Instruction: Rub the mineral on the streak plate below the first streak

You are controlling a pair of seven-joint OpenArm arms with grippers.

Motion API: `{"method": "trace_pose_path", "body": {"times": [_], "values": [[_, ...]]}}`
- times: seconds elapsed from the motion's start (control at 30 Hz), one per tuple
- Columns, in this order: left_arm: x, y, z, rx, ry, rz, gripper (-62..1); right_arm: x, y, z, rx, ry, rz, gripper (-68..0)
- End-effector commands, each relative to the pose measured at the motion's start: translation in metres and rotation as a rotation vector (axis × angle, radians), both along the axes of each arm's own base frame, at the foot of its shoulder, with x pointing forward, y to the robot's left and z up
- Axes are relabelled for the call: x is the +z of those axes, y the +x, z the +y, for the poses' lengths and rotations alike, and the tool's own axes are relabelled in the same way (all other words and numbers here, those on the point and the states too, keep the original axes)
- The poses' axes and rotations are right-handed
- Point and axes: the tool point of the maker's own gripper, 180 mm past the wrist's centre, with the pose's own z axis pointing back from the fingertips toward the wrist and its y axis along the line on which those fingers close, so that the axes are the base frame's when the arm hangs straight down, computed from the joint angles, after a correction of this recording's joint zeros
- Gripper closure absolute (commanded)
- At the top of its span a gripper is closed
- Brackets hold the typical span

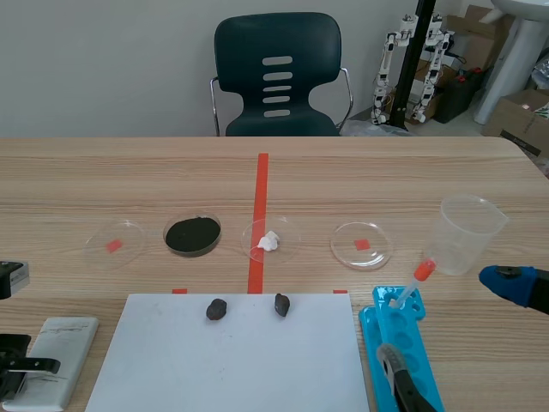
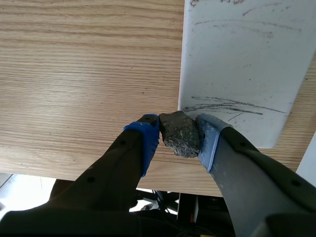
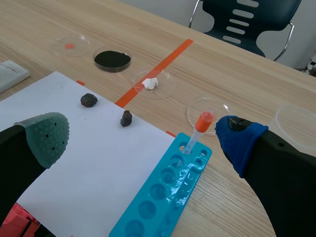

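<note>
**Mineral clamped at streak plate corner**

The dark grey rough mineral lump is pinched between the blue pads of the left gripper. It is held at the near corner of the white rectangular streak plate. Thin dark streaks are seen on the plate just ahead of the lump. Contact with the plate surface cannot be told. The plate is laid on the wooden table, beside the white paper sheet. The right gripper is held with fingers spread wide and nothing between them, near the turquoise plastic well tray.
</note>
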Motion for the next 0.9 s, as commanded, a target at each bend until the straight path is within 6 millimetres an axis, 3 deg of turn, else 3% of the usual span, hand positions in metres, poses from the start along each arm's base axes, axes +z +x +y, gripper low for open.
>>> {"method": "trace_pose_path", "body": {"times": [0.0, 0.47, 0.7, 0.87], "values": [[-0.007, -0.011, -0.017, -0.004, -0.084, 0.037, -8.5, 0.007, 0.003, -0.001, 0.0, 0.008, -0.026, -62.3], [0.0, -0.006, -0.068, -0.058, -0.363, 0.003, -8.5, 0.007, 0.003, -0.001, 0.0, 0.008, -0.026, -62.3], [0.002, 0.003, -0.056, -0.066, -0.311, -0.051, -8.5, 0.007, 0.003, -0.001, 0.0, 0.008, -0.026, -62.3], [0.026, 0.024, -0.056, -0.116, -0.293, -0.225, -8.5, 0.007, 0.003, -0.001, 0.0, 0.008, -0.026, -62.3]]}}
